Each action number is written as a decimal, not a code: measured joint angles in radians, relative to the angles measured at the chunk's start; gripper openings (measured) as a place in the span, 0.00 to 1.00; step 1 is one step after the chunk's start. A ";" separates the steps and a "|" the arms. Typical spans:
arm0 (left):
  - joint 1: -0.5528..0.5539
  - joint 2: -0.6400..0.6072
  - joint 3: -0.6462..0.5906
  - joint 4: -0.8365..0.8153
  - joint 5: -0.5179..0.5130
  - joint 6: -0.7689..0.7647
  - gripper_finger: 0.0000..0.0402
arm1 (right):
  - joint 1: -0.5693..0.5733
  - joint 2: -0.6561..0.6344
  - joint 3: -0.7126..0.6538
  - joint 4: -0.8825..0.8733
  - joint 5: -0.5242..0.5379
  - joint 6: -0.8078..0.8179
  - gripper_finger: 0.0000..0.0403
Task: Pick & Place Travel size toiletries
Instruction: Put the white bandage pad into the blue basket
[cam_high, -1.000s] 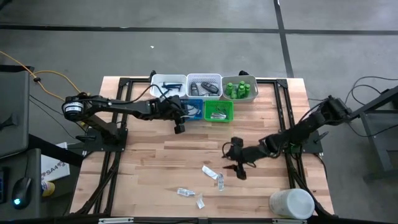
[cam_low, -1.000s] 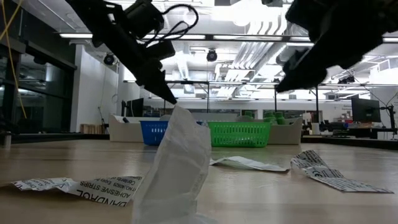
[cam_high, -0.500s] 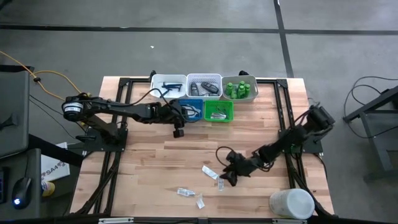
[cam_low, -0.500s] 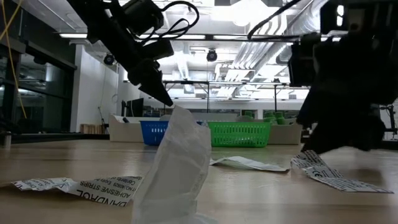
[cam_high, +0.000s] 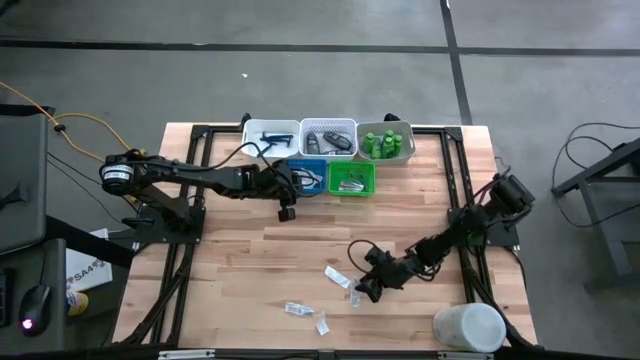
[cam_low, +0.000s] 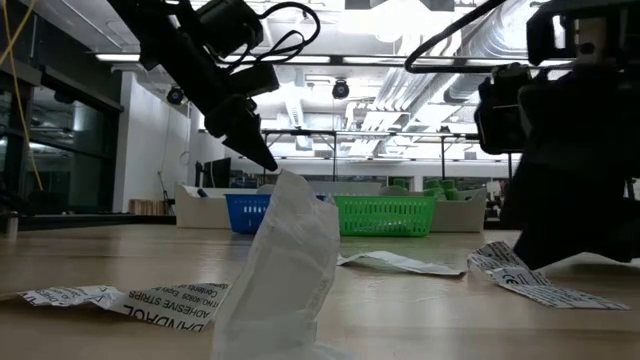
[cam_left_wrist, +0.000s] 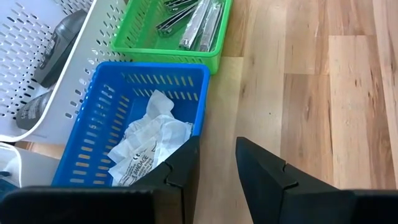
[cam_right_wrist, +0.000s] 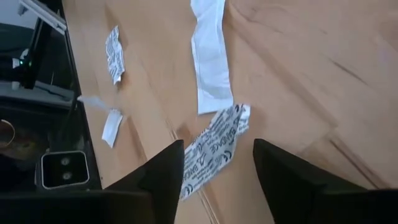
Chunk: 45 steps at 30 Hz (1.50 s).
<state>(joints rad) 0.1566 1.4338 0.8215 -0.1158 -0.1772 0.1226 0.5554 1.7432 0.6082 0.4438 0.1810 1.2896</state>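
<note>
- High view: the right gripper (cam_high: 364, 290) is seen low over the table (cam_high: 230, 260), directly over a white packet (cam_high: 353, 291) that lies just ahead of its fingertips; it is judged to be placed there for a pick. Four loose packets are counted on the boards: that one, a flat packet (cam_high: 337, 276) just beside it, and two more, (cam_high: 297, 309) and (cam_high: 321, 325), farther from the fingers. The left gripper (cam_high: 286, 210) is held just beside the blue tray (cam_high: 317, 187). Five trays are counted at the far edge: three white ones in a row and, in front, the blue one and a green tray (cam_high: 352, 178). A large white container (cam_high: 468, 327) stands at the near right corner.
- Low view: three printed packets are seen flat on the wood and one is seen standing upright close to the lens (cam_low: 283, 270). The right gripper shows as a dark mass over the rightmost packet (cam_low: 535, 281).
- Left wrist view: the two fingers (cam_left_wrist: 261, 169) are held with only a narrow gap between them and nothing is pinched. Beside them, crumpled packets (cam_left_wrist: 149, 140) are seen lying in the blue tray, presumably the sorted ones.
- Right wrist view: the fingers (cam_right_wrist: 158, 171) are about half open, and a printed packet (cam_right_wrist: 214, 147) is framed between the tips, not yet pinched. A long white packet (cam_right_wrist: 210, 62) lies just beyond it, and two smaller ones well apart.
</note>
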 joint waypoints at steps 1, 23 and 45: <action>0.000 0.000 0.000 0.000 0.000 0.000 0.26 | 0.004 0.000 0.000 -0.001 0.001 0.000 0.46; 0.000 0.000 -0.001 -0.015 0.013 -0.001 0.26 | 0.024 0.052 0.031 0.005 0.098 -0.046 0.38; 0.000 0.000 -0.001 -0.023 0.013 -0.016 0.26 | 0.021 0.103 0.091 -0.057 0.094 -0.060 0.17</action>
<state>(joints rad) 0.1566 1.4342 0.8207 -0.1387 -0.1638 0.1067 0.5762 1.8458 0.6994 0.3866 0.2747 1.2297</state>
